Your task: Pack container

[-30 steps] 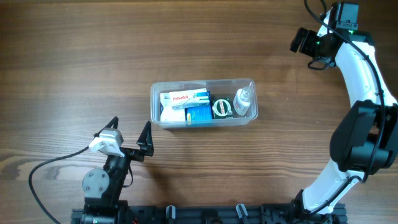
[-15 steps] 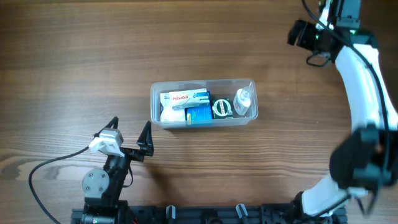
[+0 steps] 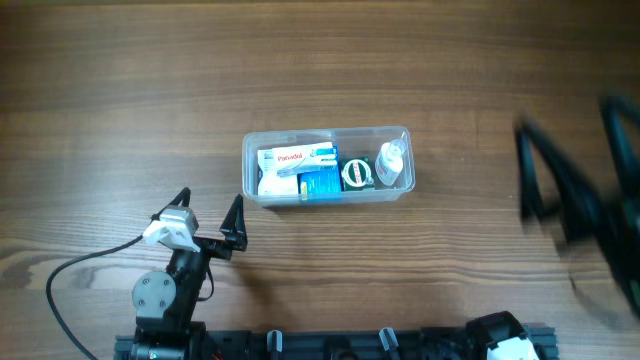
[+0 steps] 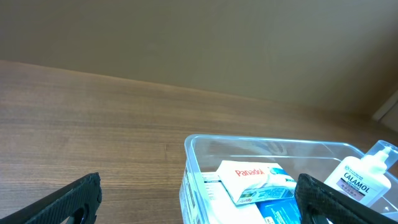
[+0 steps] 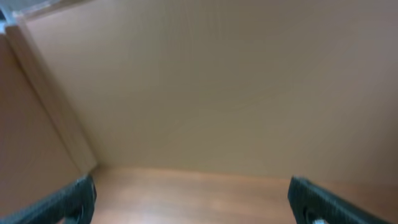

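The container sits near the middle of the wooden surface, its long axis running left to right in the overhead view. It already holds a white box with red lettering, a blue box beside it, a round green-rimmed item and a small bottle at the right-hand end. The left pincer rests low on the near side, jaws spread as wide as they go and gripping nothing. From it the container lies just ahead and off to the right, with its left short end the closest part. The left wrist view agrees: the tub's near corner sits between the two dark fingers, right of centre, so a reach from here would, by the look of it, need a forward move with a slight turn to the right. The right pincer is also wide open and empty. Its camera looks at a plain wall and a strip of wood, with the container nowhere in that view. From overhead the right arm is only a dark blur at the right edge, well apart from the tub. The left arm therefore looks the nearer and better placed. Whether anything more is meant to go in cannot be told from these views.
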